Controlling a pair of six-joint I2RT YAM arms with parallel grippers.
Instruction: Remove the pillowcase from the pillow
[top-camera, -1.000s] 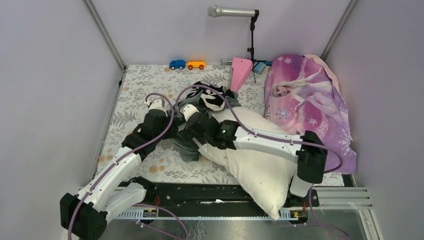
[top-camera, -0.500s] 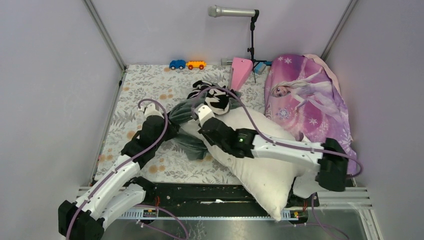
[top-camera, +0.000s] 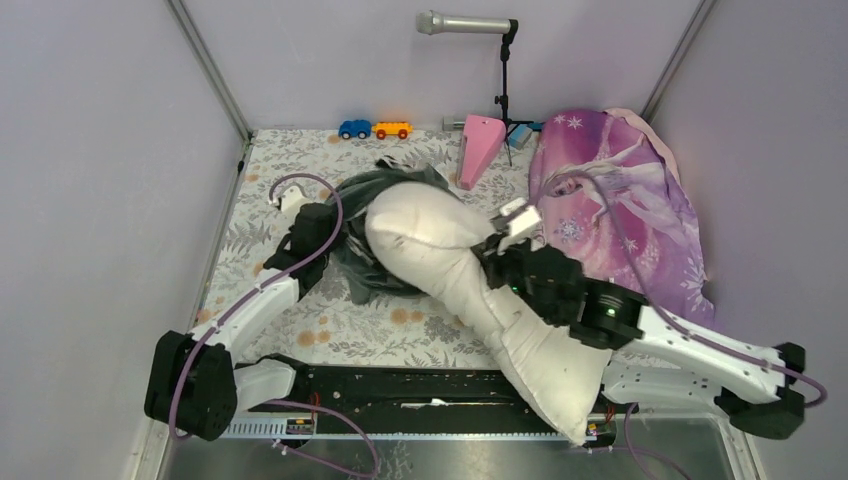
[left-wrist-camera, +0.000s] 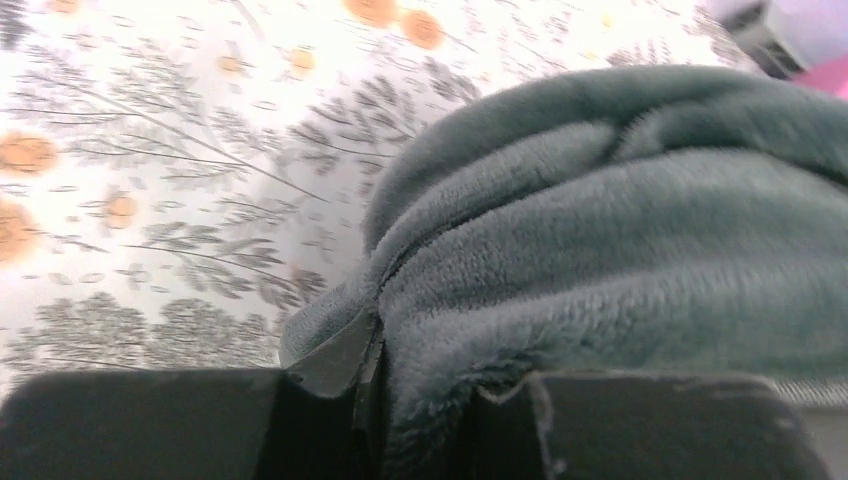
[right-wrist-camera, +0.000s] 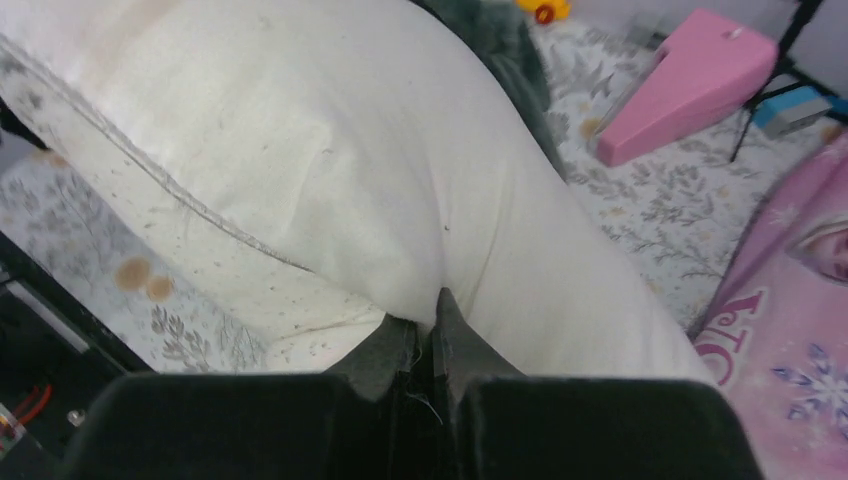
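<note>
The white pillow (top-camera: 450, 260) lies diagonally from mid-table to the near edge, its far end bulging up. The dark grey-green pillowcase (top-camera: 358, 262) is bunched around the pillow's far left end. My left gripper (top-camera: 338, 245) is beside that bunch, shut on a fold of the fleecy pillowcase (left-wrist-camera: 620, 230); in the left wrist view the left gripper (left-wrist-camera: 415, 390) has plush squeezed between its jaws. My right gripper (top-camera: 490, 252) presses into the pillow's right flank. The right wrist view shows this gripper (right-wrist-camera: 425, 335) pinched shut on a pucker of pillow (right-wrist-camera: 330, 150) cloth.
Purple-pink princess-print fabric (top-camera: 620, 210) fills the back right. A pink wedge (top-camera: 481, 145) and a microphone stand (top-camera: 503, 90) are at the back. A blue toy car (top-camera: 355, 129) and an orange one (top-camera: 392, 129) sit by the far wall. Metal rails edge the floral tablecloth (top-camera: 270, 180).
My right gripper shut on the pillow and swung right, dragging it along. My left arm drew the pillowcase toward the far wall. Far more white pillow shows, and the black-and-white patch is mostly hidden.
</note>
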